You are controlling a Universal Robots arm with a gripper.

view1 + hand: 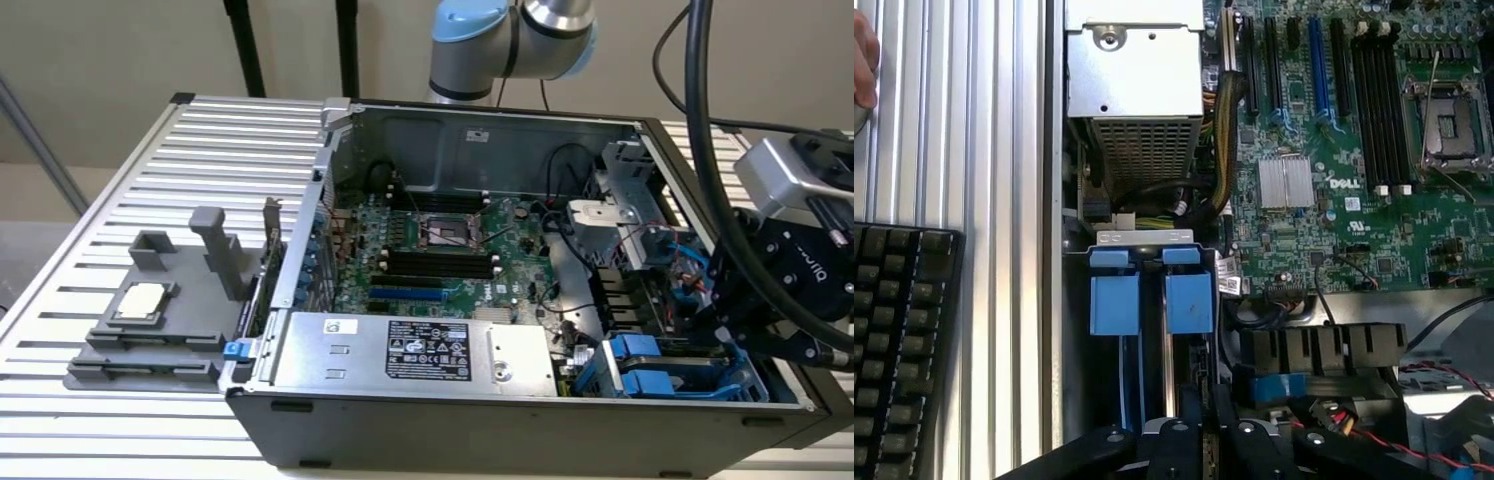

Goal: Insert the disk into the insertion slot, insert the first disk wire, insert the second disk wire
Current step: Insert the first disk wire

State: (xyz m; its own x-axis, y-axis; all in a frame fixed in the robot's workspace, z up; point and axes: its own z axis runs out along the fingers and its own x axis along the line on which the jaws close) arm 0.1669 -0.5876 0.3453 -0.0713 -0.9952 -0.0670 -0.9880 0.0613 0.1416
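Fingertips (1188,410) nearly together, thin gap only; looks like pinching the near edge of the disk (1189,300), judged, not certain. Centred on that edge: gripper (1204,402), roughly in line with the power-supply box (1134,70). Standing on edge inside the insertion slot (1146,238), the disk's blue carrier end nearest the power-supply box, just off its wired end. Appears most of the way in, about level with second blue carrier (1114,302) alongside; touching or just apart, can't tell. Cable bundle (1154,190) spilling from the power-supply box, right up against the slot's rim. Motherboard (1334,180) on the far side of the power-supply box from the ribbed table (974,200); keyboard (899,330) on that table, well apart from the power-supply box.

Risks, judged:
- Slight tilt in the pinch: carrier binding on the ribbed slot walls, jamming short of seated.
- Thin-edge grip: slipping under push.
- Loose cables at the rim: snagged or trapped.
- Neighbour carrier so close: knocked.
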